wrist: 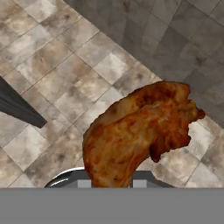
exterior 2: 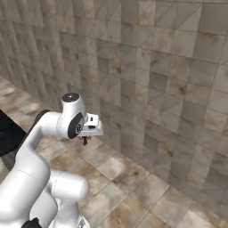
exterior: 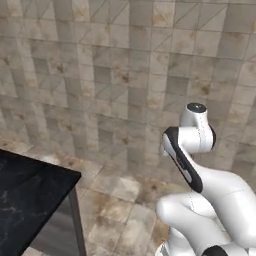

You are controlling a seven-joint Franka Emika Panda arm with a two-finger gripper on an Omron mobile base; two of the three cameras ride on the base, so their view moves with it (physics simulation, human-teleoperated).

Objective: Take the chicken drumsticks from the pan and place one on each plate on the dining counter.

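The jaws [exterior 2: 85, 140] are clenched on a chicken drumstick [wrist: 140, 131], which hangs below the hand, up in the air above the tiled floor [exterior 2: 133, 187] and in front of the tiled wall [exterior: 125, 75]. From the right base camera it is a small dark-brown scrap, so its tilt is hard to judge. The black marble surface [exterior: 25, 195] lies well off to the arm's left.

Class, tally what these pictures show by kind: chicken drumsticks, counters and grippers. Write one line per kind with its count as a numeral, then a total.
Chicken drumsticks: 1, the chicken drumstick held in the gripper
Counters: 1, the dining counter
Grippers: 1, the gripper
Total: 3
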